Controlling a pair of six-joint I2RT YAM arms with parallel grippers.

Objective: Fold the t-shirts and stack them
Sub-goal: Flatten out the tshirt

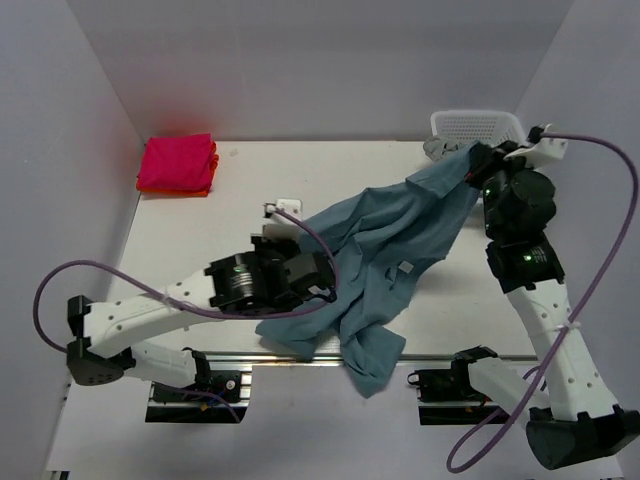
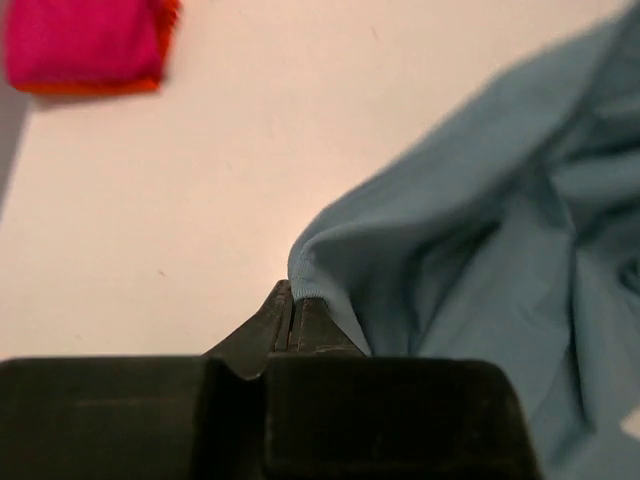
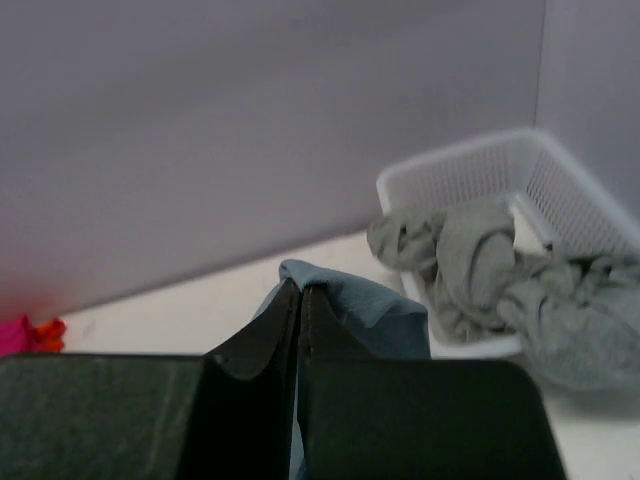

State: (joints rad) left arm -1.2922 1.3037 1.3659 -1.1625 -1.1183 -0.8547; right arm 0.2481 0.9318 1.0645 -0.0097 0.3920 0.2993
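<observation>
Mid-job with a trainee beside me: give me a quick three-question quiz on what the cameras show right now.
1. True or false: the left end effector and the right end effector are both shut on the teal t-shirt.
2. Multiple choice: the folded pink t-shirt lies on the table at its A) far left corner, B) near right corner, C) middle.
3. Short answer: what spills over the rim of the white basket?
Key: 1 true; 2 A; 3 crumpled grey clothing.
</observation>
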